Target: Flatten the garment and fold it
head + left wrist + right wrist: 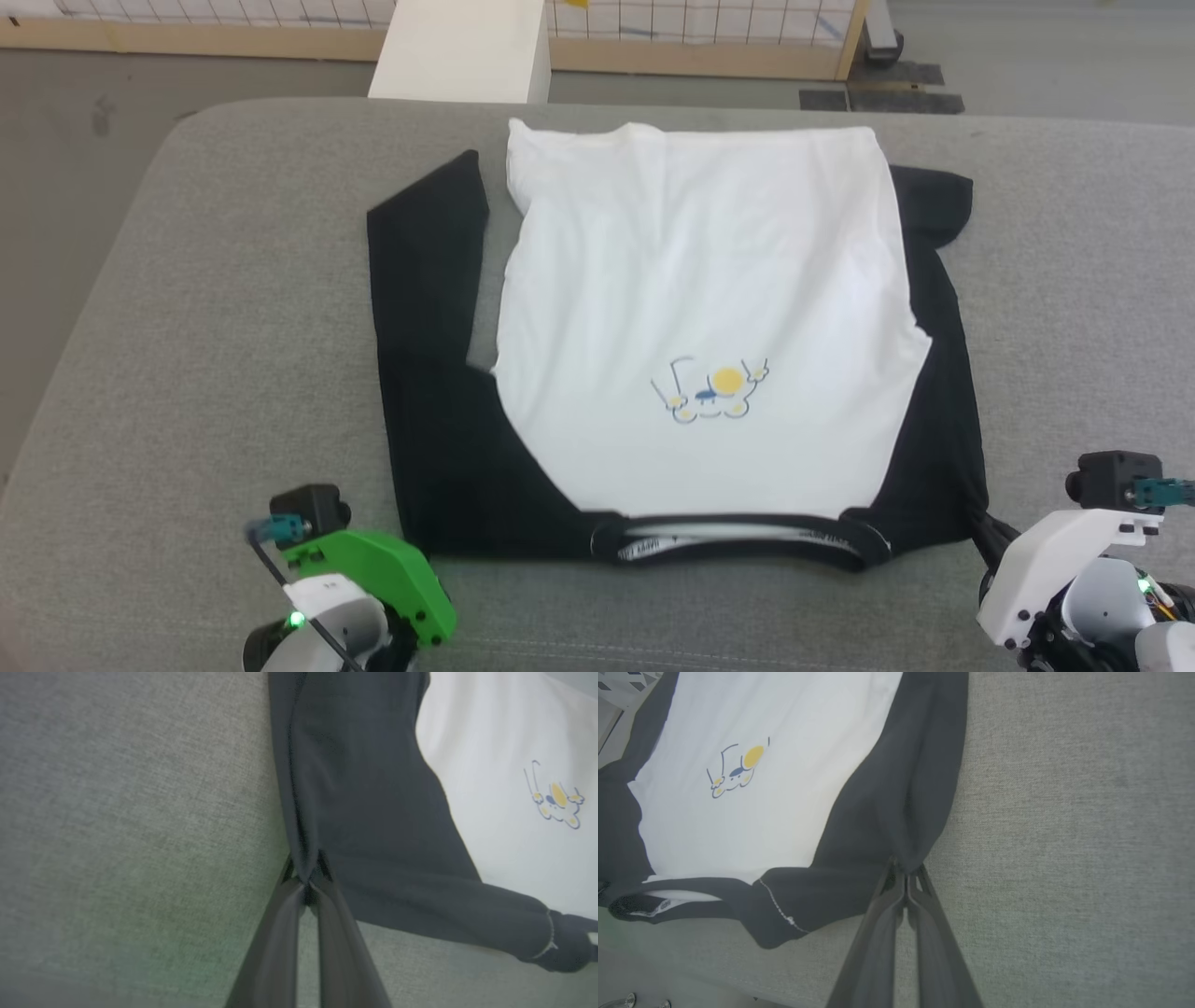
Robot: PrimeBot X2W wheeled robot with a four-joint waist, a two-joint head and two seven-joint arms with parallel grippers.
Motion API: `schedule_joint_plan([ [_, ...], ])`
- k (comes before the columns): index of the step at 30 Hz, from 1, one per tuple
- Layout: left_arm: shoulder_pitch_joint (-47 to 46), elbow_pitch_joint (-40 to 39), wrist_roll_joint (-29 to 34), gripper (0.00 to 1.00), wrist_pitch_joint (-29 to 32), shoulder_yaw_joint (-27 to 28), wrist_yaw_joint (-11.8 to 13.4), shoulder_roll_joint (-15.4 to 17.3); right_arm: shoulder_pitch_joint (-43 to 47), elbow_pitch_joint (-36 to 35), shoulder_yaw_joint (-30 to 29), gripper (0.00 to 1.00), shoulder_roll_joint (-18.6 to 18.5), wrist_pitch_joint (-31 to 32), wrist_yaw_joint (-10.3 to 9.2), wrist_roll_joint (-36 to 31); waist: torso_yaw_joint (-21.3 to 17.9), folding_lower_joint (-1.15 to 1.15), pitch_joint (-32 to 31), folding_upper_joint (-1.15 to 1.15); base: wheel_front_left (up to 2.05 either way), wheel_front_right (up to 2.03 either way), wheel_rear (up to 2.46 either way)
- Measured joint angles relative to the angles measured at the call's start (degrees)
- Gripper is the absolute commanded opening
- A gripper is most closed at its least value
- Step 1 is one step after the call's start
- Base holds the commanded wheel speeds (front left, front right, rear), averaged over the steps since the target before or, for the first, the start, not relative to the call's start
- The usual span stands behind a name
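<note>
The garment (709, 308) lies spread on the grey padded surface (215, 336), white body up. Its cartoon print (709, 387) and neck band (738, 541) are toward me, and the black sleeves are laid along both sides. In the left wrist view my left gripper (307, 883) is shut on a pinch of black sleeve cloth at the garment's (373, 812) near left corner. Its green housing (373, 569) sits at the lower left of the head view. My right gripper (906, 873) is shut on the black cloth at the garment's (775, 812) near right corner, and its dark fingers (990, 541) reach that corner.
Bare grey padding runs wide on both sides of the garment. A white block (462, 51) stands behind the far edge, with a wood-framed mesh fence (709, 37) and floor beyond. The surface's near edge (691, 970) lies close below the neck.
</note>
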Motion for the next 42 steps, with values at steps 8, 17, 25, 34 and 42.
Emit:
schedule_joint_plan([
  [8,1.8,-2.9,2.2,0.0,6.2,-2.7,4.3,1.6,1.0,-0.6,-0.7,0.0,1.4,7.8,0.0,-5.2,0.6,0.0,-0.5,0.0,0.0,0.0,0.0],
  [17,1.8,-3.7,1.9,1.0,6.4,-1.5,5.6,1.9,0.5,1.9,0.0,1.0,2.8,10.1,-0.02,-7.4,0.2,0.0,-0.5,0.0,0.0,0.0,0.0],
  [25,3.3,-11.3,0.0,1.0,8.8,2.0,8.5,6.2,0.5,-5.8,-3.0,1.0,2.7,12.0,-0.05,-0.8,-0.6,0.01,-1.2,0.0,0.0,0.0,0.0],
  [34,2.2,-28.6,9.4,1.0,-10.9,4.7,5.8,11.8,-13.9,-11.0,-11.1,1.0,-1.1,11.7,-0.07,-2.3,-0.5,0.01,2.5,0.0,0.0,0.0,0.0],
  [42,-1.6,-34.0,19.0,1.0,-19.9,3.8,4.4,10.6,-34.9,1.5,-11.9,1.0,-5.0,12.3,-0.05,-10.5,0.2,0.01,9.4,0.0,0.0,0.0,0.0],
])
